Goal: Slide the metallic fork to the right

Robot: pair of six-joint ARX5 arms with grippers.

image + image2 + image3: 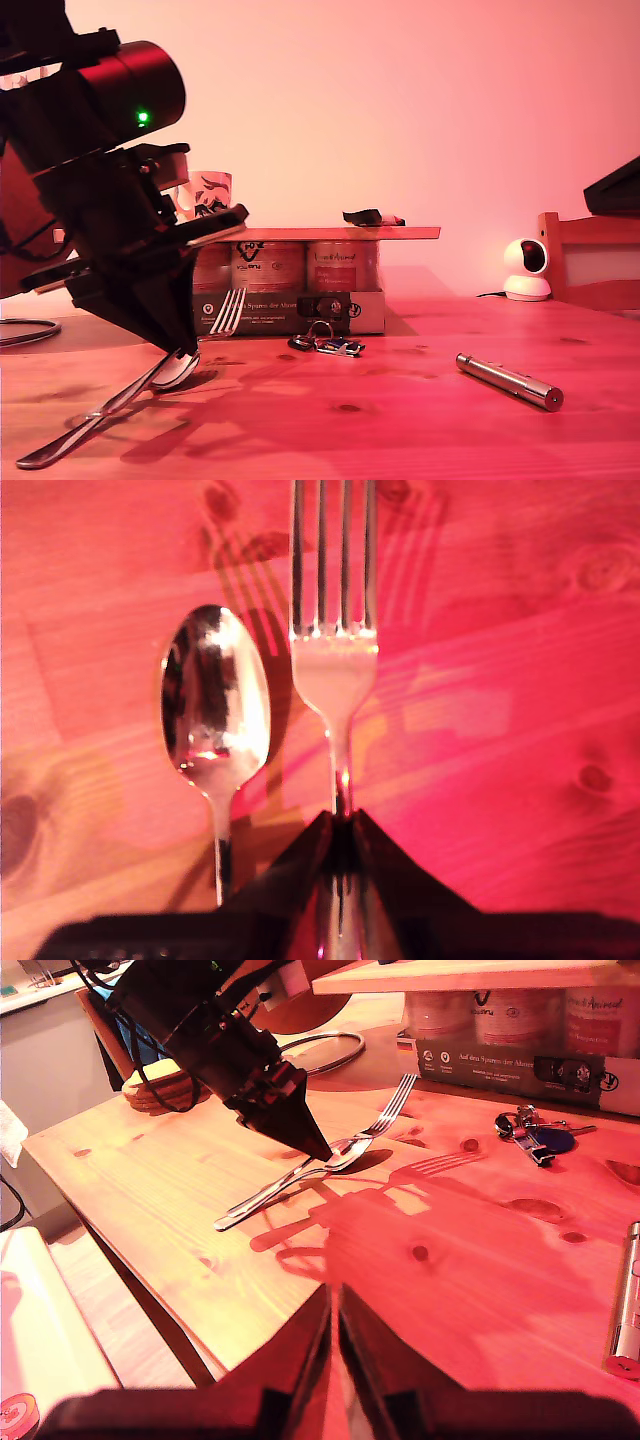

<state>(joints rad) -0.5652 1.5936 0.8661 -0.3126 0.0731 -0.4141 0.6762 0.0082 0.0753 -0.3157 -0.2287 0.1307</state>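
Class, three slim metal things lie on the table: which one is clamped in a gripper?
The metallic fork: my first gripper pinches its handle. The spoon and metal cylinder lie free.

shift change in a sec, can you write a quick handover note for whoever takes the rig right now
My first gripper: shut on the metallic fork, pinching its handle just behind the head. The tines are lifted off the table and point toward the box of cans.
My second gripper: shut, holding nothing, held over the table away from the fork.
The silver spoon lies right beside the fork, on the table. Keys and a metal cylinder sit further toward the exterior view's right.
Done: fork gripped.
Left: slide the fork toward the exterior view's right, clear of the spoon, then release.
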